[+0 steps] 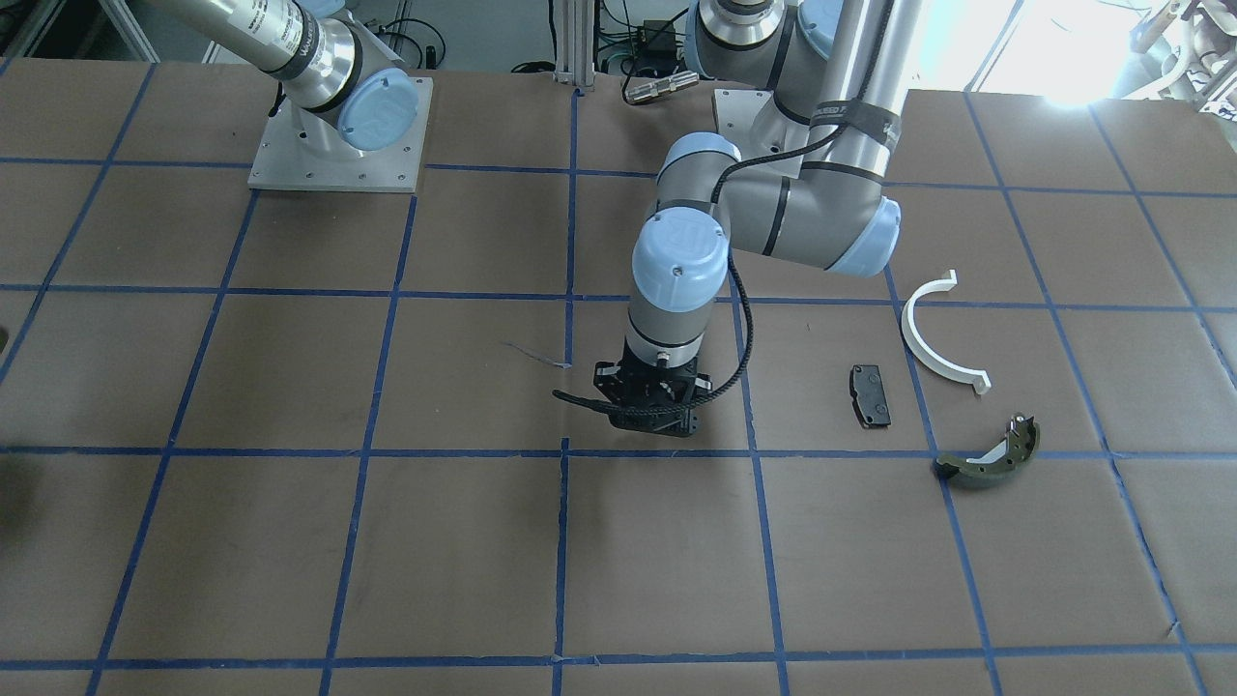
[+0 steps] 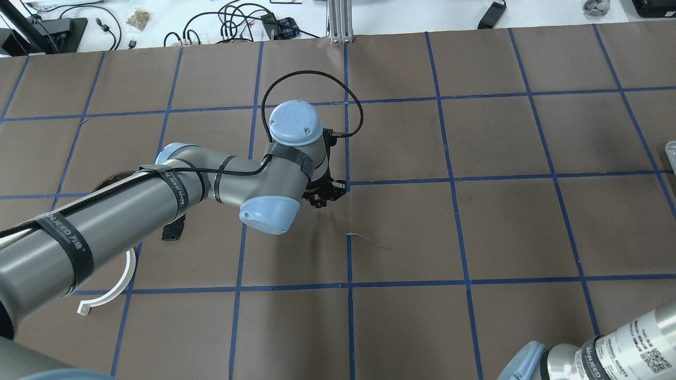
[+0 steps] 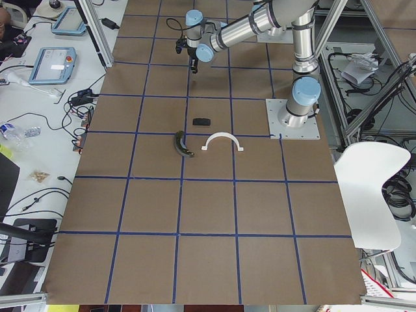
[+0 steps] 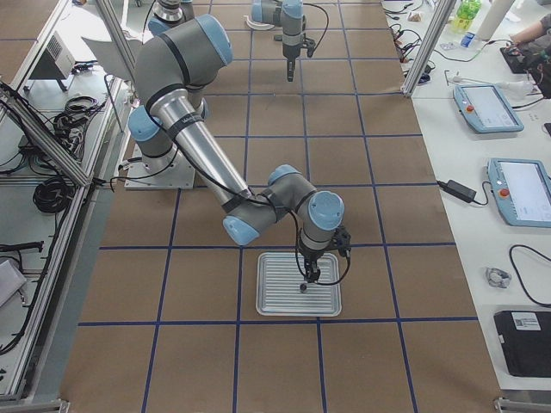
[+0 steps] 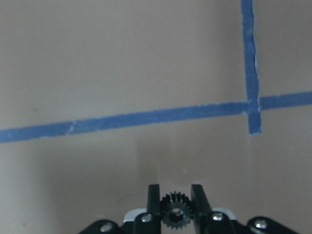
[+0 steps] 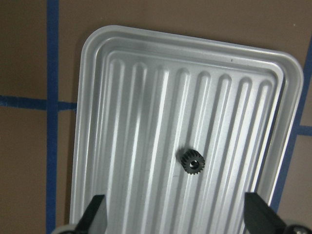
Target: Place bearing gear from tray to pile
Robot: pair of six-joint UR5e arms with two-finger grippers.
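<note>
My left gripper point(image 5: 176, 204) is shut on a small black bearing gear point(image 5: 175, 214) and holds it above the brown table near a blue tape crossing; it also shows in the front view point(image 1: 647, 418). The pile lies apart from it, toward the robot's left: a white half-ring point(image 1: 942, 333), a black pad point(image 1: 870, 394) and an olive brake shoe point(image 1: 991, 456). My right gripper point(image 6: 175, 219) is open above the ribbed metal tray point(image 6: 92, 122). A second black gear point(image 6: 191, 162) lies on the tray, ahead of the open fingers.
The table is brown paper with a blue tape grid. The right arm's base plate point(image 1: 338, 135) is at the robot's side. Tablets and cables point(image 4: 499, 146) lie on benches beyond the table's far edge. A white chair point(image 3: 374, 188) stands behind the robot.
</note>
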